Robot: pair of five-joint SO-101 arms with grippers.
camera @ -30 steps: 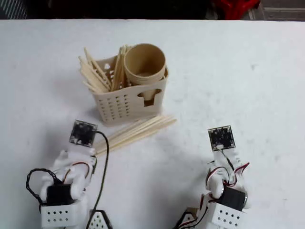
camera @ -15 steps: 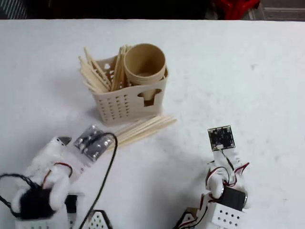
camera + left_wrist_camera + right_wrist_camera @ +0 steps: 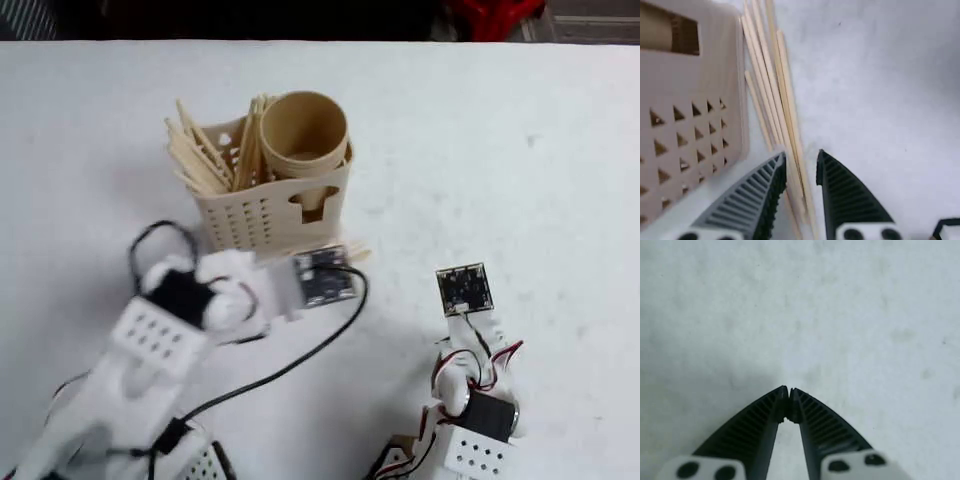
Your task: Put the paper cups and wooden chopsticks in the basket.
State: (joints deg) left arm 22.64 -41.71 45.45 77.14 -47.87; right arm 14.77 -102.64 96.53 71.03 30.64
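along the near wall of the basket (image 3: 265, 215), on the white worktop (image 3: 520, 150), a loose bundle of wooden chopsticks (image 3: 777, 90) lies flat, touching or just beside that wall. the basket stands left of the worktop's middle, toward the far edge, and holds stacked paper cups (image 3: 303, 135) beside a sheaf of standing chopsticks (image 3: 200, 155). the left gripper (image 3: 800, 156) hangs low over the loose bundle, jaws parted with several sticks running between them and nothing gripped yet. the right gripper (image 3: 789, 390) is pinched together on nothing, above bare worktop by the near edge, right of centre.

the cups look done, so the step in hand seems to be picking up the last loose sticks. the next move probably calls for settling the parted jaws down around the bundle and closing across it. the sticks would then need lifting clear of the wall and tipping upright over the basket's chopstick side. thin sticks lying this close to the wall may slip out of the pinch.
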